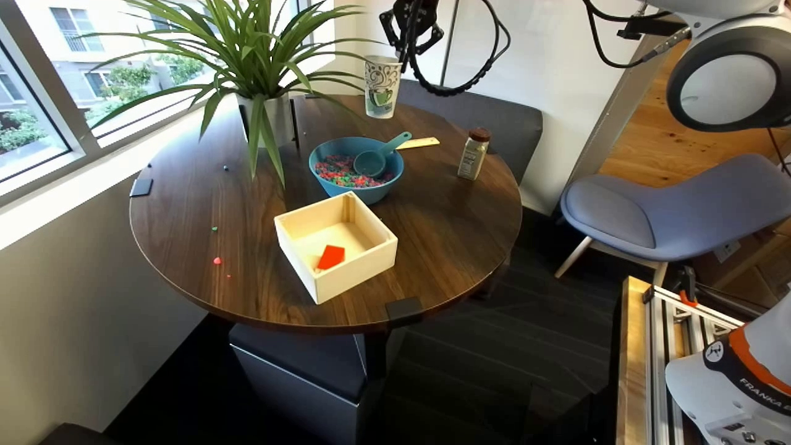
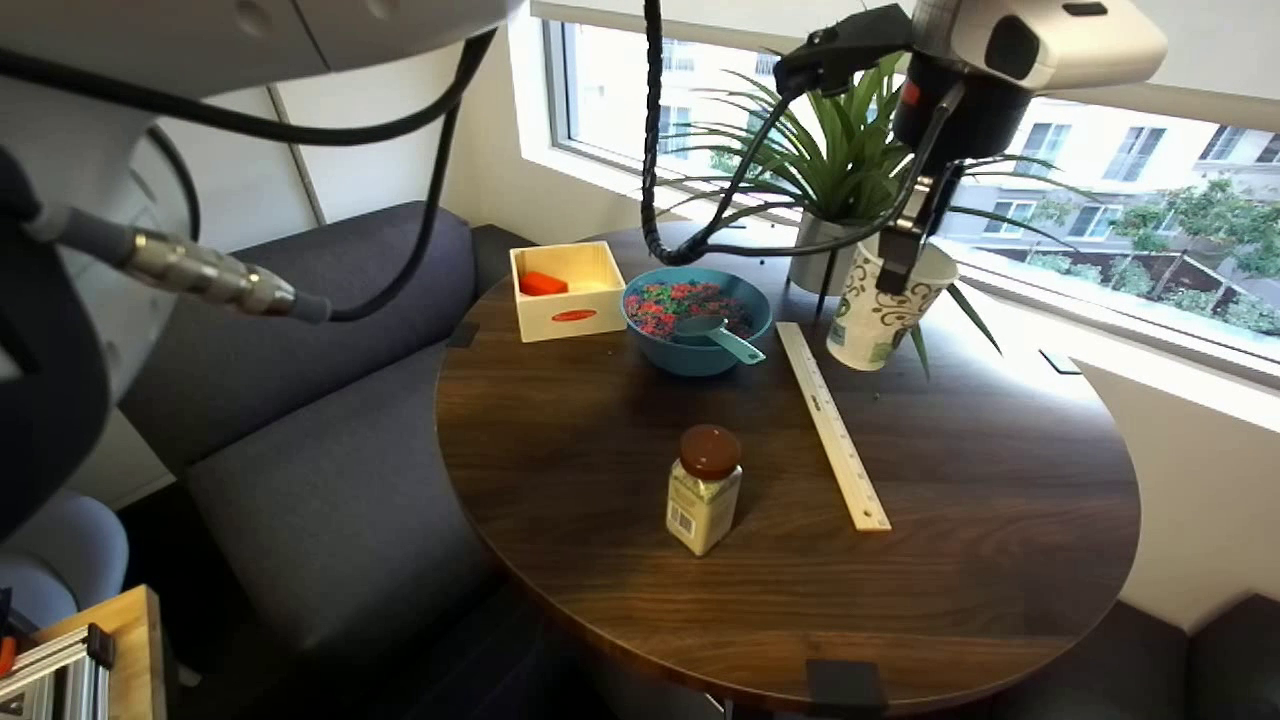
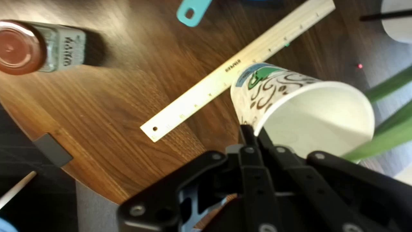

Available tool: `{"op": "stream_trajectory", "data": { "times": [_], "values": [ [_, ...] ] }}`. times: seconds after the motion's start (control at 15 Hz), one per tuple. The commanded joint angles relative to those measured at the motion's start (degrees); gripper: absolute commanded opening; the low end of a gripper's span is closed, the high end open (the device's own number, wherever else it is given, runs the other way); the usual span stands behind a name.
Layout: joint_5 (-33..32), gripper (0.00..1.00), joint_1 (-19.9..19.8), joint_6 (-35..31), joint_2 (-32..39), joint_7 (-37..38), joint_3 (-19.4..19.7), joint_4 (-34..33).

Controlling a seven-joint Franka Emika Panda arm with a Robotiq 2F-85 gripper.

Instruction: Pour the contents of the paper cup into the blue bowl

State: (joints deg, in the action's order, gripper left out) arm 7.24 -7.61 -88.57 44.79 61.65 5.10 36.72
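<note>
The whitish paper cup with its swirl pattern hangs above the table in both exterior views (image 1: 381, 93) (image 2: 880, 325), mouth up; it leans slightly in one of them. My gripper (image 3: 256, 132) is shut on the cup's rim wall, one finger inside and one outside; it also shows in both exterior views (image 1: 403, 62) (image 2: 902, 262). In the wrist view the cup (image 3: 276, 87) shows a pale inside with no bits visible; part is hidden by the fingers. The blue bowl (image 1: 366, 195) (image 2: 690, 360) stands on the table, apart from the cup, holding red and green bits (image 1: 340, 173) (image 2: 668, 308).
A teal scoop (image 1: 371, 162) lies in the bowl. A wooden box (image 1: 355, 275) with a red piece stands beside it. A ruler (image 2: 830, 430), a brown-capped shaker (image 2: 704, 500) and a potted plant (image 1: 266, 62) are on the table (image 1: 432, 247). Stray bits (image 1: 217, 261) lie about.
</note>
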Motion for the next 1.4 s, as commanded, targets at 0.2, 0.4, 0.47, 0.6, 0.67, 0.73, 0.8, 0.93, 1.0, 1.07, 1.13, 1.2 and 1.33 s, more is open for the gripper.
{"op": "stream_trajectory", "data": {
  "times": [0.2,0.4,0.47,0.6,0.67,0.73,0.8,0.93,1.0,1.07,1.13,1.2,1.33],
  "values": [
    [-0.96,0.01,-0.63,-16.18,3.76,11.11,2.56,-0.7],
    [-6.25,0.01,1.13,-15.19,4.27,14.66,6.93,-0.04],
    [-7.38,0.01,1.34,-15.12,4.49,15.78,7.72,-0.05],
    [-9.32,0.01,1.87,-14.69,4.84,17.06,8.81,0.03],
    [-9.4,0.01,1.94,-13.75,4.92,17.2,8.76,0.18],
    [-8.92,0.01,1.83,-12.62,4.97,17.1,8.26,0.46],
    [-8.6,0.01,1.82,-10.84,5.01,17.06,7.99,0.69],
    [-8.54,0.01,1.86,-6.81,5.21,17.14,7.95,0.66],
    [-8.7,0.01,1.91,-5.13,5.3,17.35,8.12,0.47],
    [-7.99,0.01,1.54,-3.45,5.44,17.03,7.62,0.15],
    [-7.19,0.01,1.19,-2.17,5.43,16.65,7.04,-0.01],
    [-6.2,0.01,0.82,-0.7,5.33,16.39,6.42,-0.12],
    [-3.47,0.01,-0.25,1.08,5.49,16.35,4.9,-0.58]
  ]
}}
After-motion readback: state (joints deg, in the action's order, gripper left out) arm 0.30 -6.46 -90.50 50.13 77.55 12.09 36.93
